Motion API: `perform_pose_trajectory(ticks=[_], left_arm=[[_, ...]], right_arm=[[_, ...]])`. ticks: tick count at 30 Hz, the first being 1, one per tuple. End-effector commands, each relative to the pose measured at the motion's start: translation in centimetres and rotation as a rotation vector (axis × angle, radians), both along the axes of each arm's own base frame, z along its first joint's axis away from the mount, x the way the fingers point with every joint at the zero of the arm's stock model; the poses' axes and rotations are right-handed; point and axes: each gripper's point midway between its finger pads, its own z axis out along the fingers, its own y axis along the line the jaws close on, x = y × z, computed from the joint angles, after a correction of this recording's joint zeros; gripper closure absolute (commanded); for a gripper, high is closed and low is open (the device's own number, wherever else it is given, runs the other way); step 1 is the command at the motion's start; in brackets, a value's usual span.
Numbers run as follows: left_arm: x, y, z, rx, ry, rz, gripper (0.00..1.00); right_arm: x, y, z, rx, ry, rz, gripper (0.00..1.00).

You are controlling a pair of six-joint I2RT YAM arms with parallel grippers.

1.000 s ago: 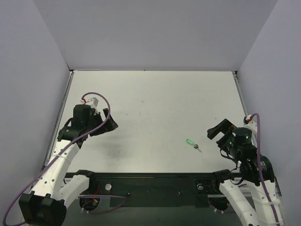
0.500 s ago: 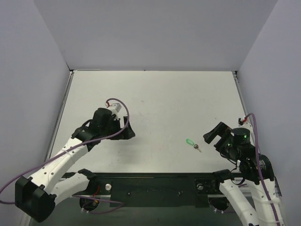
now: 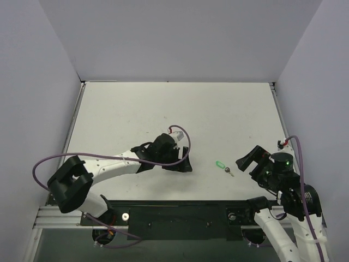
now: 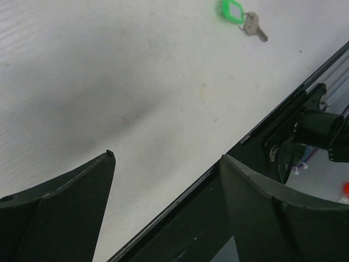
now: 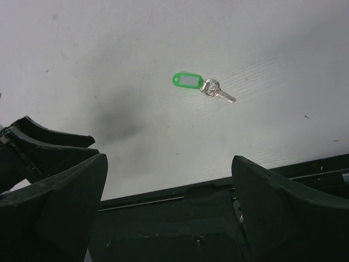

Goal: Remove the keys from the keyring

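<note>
The green oval tag of the keyring (image 3: 219, 164) lies on the white table at the near right, with the small grey key (image 3: 228, 171) joined to it at its right end. Both show in the left wrist view, tag (image 4: 231, 10) and key (image 4: 253, 28), and in the right wrist view, tag (image 5: 188, 80) and key (image 5: 216, 91). My left gripper (image 3: 184, 162) is open and empty, a short way left of the tag. My right gripper (image 3: 250, 158) is open and empty, just right of the key.
The black front rail (image 3: 174, 210) runs along the table's near edge, close below both grippers. Grey walls enclose the table at the left, back and right. The left arm's purple cable (image 3: 87, 158) loops over the near left of the table.
My left arm has swung from the left side of the table to the right, ending near the green tag. My right gripper has shifted slightly down and left. Tag and key have not moved.
</note>
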Motion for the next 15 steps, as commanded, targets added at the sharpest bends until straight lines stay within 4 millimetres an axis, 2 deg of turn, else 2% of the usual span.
perform_pose_trajectory(ticks=[1, 6, 9, 15], left_arm=[[1.7, -7.9, 4.6, -0.245, -0.052, -0.035, 0.13], [2.6, -12.0, 3.6, -0.302, 0.039, 0.009, 0.23], [3.0, -14.2, 2.7, -0.313, 0.065, 0.018, 0.24], [3.4, -16.6, 0.7, -0.284, 0.102, 0.041, 0.31]], right_arm=[[-1.0, 0.4, 0.2, 0.035, 0.002, 0.007, 0.09], [-1.5, 0.8, 0.5, 0.075, -0.007, 0.007, 0.09], [-1.8, 0.8, 0.7, 0.085, -0.014, 0.008, 0.09], [-2.3, 0.7, 1.1, 0.096, -0.023, 0.001, 0.09]])
